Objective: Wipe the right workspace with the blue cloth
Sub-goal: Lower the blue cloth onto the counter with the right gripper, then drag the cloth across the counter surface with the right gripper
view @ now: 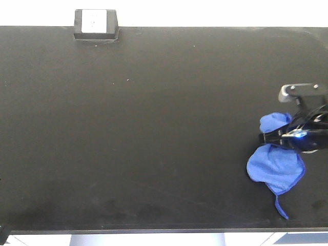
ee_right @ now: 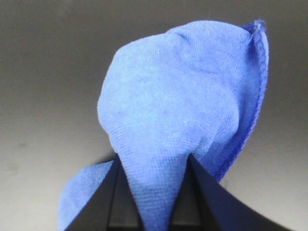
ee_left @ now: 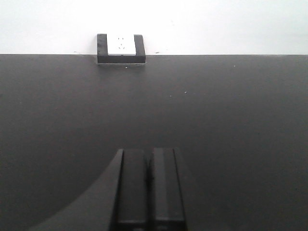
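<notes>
Right gripper (ee_right: 153,166) around blue cloth (ee_right: 178,106); white box (view: 96,23) well apart.

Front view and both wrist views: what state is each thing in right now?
blue cloth: bunched, pinched at the middle, thread trailing toward the front edge
right fingers: shut on the blue cloth
left fingers: shut, empty
benchtop: holds only the cloth and box
white box: at the back edge, untouched

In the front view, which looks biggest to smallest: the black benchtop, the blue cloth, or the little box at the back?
black benchtop, by far
blue cloth
box, much smaller than the cloth
</notes>
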### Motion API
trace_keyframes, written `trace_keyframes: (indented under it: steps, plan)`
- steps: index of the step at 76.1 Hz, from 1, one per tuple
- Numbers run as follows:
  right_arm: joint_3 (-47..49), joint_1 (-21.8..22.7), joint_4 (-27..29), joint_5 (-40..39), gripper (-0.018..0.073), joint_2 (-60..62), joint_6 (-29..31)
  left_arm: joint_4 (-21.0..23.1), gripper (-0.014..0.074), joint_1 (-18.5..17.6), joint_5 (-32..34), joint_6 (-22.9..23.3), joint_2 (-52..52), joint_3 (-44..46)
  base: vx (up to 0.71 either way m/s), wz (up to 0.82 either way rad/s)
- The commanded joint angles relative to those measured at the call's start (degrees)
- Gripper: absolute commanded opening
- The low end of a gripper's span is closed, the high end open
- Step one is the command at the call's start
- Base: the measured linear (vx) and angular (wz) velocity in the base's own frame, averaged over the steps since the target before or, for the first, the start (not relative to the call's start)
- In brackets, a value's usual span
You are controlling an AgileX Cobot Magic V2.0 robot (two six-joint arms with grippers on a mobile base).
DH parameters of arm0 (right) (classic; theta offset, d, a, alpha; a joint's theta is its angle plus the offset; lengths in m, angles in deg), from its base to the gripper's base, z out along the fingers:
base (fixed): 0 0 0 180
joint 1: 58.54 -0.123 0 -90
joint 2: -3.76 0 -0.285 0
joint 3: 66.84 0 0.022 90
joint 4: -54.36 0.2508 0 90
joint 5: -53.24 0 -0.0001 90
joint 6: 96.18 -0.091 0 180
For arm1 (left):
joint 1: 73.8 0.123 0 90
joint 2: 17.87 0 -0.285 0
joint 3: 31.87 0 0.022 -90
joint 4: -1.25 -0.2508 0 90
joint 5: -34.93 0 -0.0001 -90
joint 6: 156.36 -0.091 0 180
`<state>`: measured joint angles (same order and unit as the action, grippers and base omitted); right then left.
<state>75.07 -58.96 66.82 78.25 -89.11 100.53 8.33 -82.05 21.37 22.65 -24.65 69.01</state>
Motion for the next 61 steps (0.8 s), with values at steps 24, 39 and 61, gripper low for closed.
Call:
trace_keyframes:
  steps: [24, 39, 61]
  plan:
    - [1.6, -1.5, 5.4, -2.0, -0.0003, -8.7, 2.4, 0.3, -0.0006, -0.4, 4.7, 0.2, 0.0, 1.4, 0.00, 0.00]
    - [1.6, -15.7, 16.7, -6.3, -0.0003, -8.7, 9.5, 0.3, -0.0006, -0.4, 4.7, 0.2, 0.0, 1.4, 0.00, 0.00]
    - [1.6, -26.6, 21.0, -13.4, -0.0003, -8.7, 10.6, 0.3, -0.0006, -0.4, 4.7, 0.2, 0.0, 1.4, 0.00, 0.00]
